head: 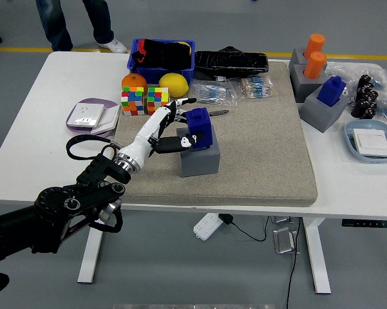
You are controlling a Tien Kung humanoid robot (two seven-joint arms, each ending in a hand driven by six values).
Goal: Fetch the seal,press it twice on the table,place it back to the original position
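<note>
Left hand (169,131) reaches in from the lower left on its black arm, white fingers (174,143) loosely spread and pressed up against the left side of the blue seal (199,129), with one fingertip right at the seal's lower edge; whether it truly grips or only touches, the view does not settle. That seal sits in the top of its grey holder block (199,157), which stands on the grey mat (264,154) covering the middle of the white table (26,129). Just behind the hand sit two colour cubes (145,100) side by side, an orange (133,80) and a yellow fruit (172,82) behind them, and a blue bin (161,56) further back. A purple tray (90,116) lies to the left of the mat. Over at the far right corner stand more grey holders: two with orange seals (315,55) and one with another blue stamp (331,90). A light blue dish (371,140) rests near the right edge. At the top, a person's legs (74,22) stand beyond the table.
</note>
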